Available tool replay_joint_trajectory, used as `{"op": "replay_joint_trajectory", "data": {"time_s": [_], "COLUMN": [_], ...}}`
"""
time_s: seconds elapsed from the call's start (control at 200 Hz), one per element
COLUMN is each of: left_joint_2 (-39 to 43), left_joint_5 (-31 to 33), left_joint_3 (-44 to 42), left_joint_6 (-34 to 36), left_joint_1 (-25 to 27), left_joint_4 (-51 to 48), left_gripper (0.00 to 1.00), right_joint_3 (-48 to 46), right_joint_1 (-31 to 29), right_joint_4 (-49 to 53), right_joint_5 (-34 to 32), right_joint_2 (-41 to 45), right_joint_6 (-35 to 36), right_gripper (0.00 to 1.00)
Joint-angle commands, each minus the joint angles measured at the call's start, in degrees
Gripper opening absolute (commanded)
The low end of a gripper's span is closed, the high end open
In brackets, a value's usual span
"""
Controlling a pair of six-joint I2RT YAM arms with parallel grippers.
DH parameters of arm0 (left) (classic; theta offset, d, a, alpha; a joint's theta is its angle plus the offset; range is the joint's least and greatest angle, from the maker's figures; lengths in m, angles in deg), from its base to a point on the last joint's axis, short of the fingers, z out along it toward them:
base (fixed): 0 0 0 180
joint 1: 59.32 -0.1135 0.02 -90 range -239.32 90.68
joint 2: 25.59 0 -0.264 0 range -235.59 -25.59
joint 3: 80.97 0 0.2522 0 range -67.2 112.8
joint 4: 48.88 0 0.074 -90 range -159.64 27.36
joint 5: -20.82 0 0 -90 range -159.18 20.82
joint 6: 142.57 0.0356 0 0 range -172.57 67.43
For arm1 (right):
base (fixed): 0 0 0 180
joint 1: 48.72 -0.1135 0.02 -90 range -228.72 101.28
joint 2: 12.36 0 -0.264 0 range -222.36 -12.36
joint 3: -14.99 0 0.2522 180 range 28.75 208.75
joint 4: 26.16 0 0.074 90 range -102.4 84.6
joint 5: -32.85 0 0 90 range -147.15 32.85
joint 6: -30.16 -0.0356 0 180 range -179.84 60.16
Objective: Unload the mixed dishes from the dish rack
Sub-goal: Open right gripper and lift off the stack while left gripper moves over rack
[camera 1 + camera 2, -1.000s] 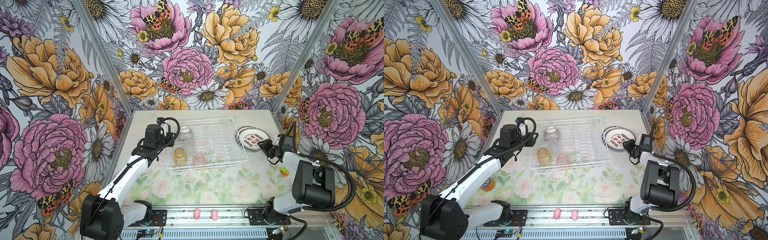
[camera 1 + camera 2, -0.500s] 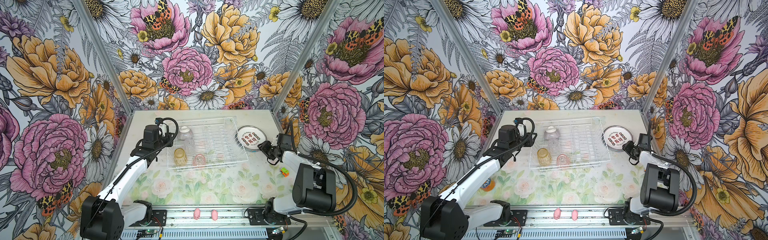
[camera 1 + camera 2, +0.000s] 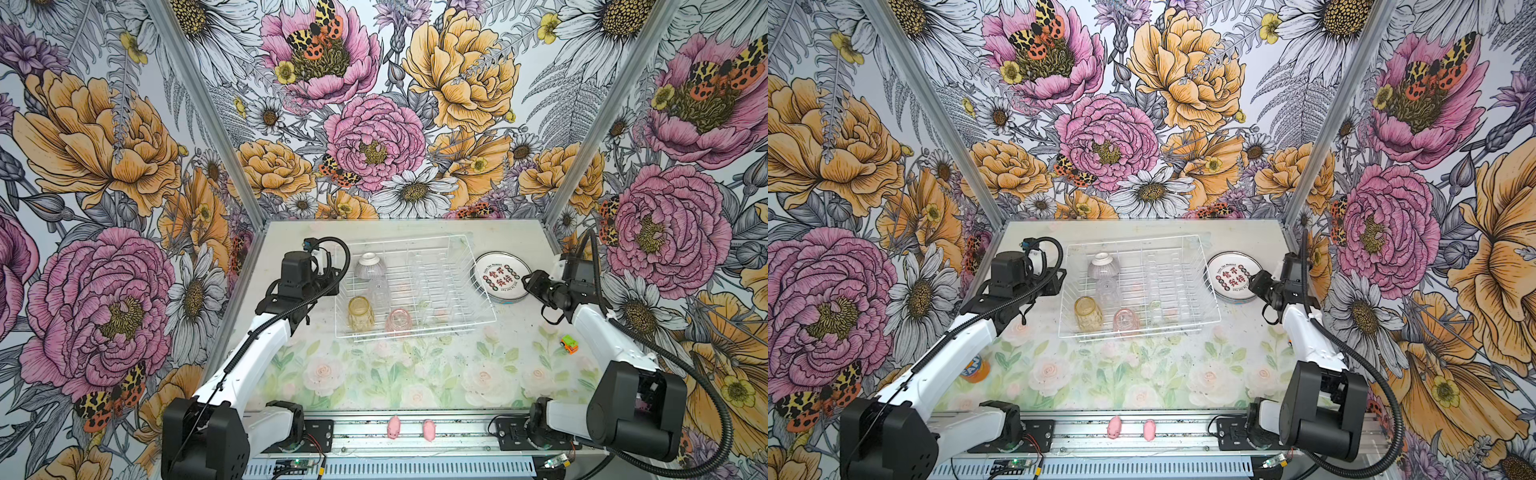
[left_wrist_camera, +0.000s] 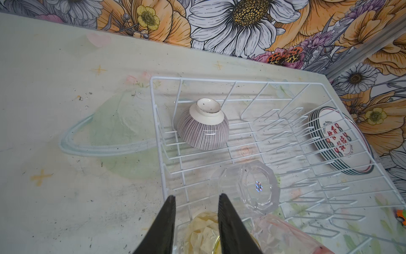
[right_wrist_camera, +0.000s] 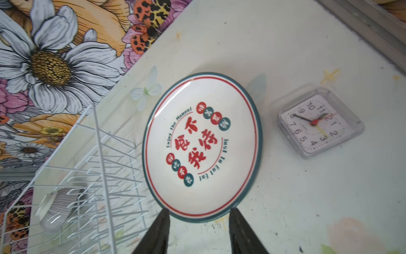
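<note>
The white wire dish rack (image 3: pixel 411 240) (image 3: pixel 1133 239) holds a ribbed bowl (image 3: pixel 370 266) (image 4: pixel 203 129) upside down, a clear tumbler (image 3: pixel 378 289) (image 4: pixel 248 187), an amber tumbler (image 3: pixel 360 313) (image 4: pixel 204 231) and a pink tumbler (image 3: pixel 397 322). Several plates (image 3: pixel 500 277) (image 5: pixel 202 145) lie stacked on the table just right of the rack. My left gripper (image 4: pixel 196 198) (image 3: pixel 332 284) hovers open at the rack's left wall, over the amber tumbler. My right gripper (image 5: pixel 200 212) (image 3: pixel 528 282) stands open at the stack's near rim and holds nothing.
A small clear-cased clock (image 5: pixel 318 123) lies on the table beyond the plates. A tiny toy car (image 3: pixel 569 344) sits near the right arm. Two pink pig figures (image 3: pixel 393 427) rest on the front rail. An orange soda can (image 3: pixel 974 371) lies under the left arm.
The top plate, tilted off the stack a second ago, now lies flat on it, and the right gripper has eased back from it. The left arm has barely moved.
</note>
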Motion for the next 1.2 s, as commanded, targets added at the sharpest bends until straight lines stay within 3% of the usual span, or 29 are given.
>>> {"op": "replay_joint_trajectory", "data": {"time_s": [0.0, 0.16, 0.355, 0.726, 1.196], "left_joint_2": [0.14, -2.84, -6.92, -10.92, -14.51], "left_joint_5": [-1.38, -5.42, -7.91, -7.45, -8.21], "left_joint_3": [0.19, -0.37, 0.46, 1.24, 1.03], "left_joint_6": [1.34, 0.78, 0.11, 0.08, 0.39], "left_joint_1": [-1.50, -2.54, -2.54, -2.51, -2.53], "left_joint_4": [-3.77, -3.93, -3.36, -3.00, 0.38], "left_gripper": [0.29, 0.26, 0.24, 0.22, 0.20], "right_joint_3": [2.53, 4.30, 5.30, 5.12, 5.86], "right_joint_1": [-3.48, -9.07, -13.90, -15.88, -17.58], "right_joint_4": [0.82, 1.10, 1.92, 2.18, 2.05], "right_joint_5": [5.08, 8.19, 6.03, 5.06, 4.13], "right_joint_2": [0.81, -1.34, -3.71, -6.22, -9.61], "right_joint_6": [2.31, 2.97, 4.58, 5.95, 6.12], "right_gripper": [0.44, 0.44, 0.44, 0.43, 0.34]}}
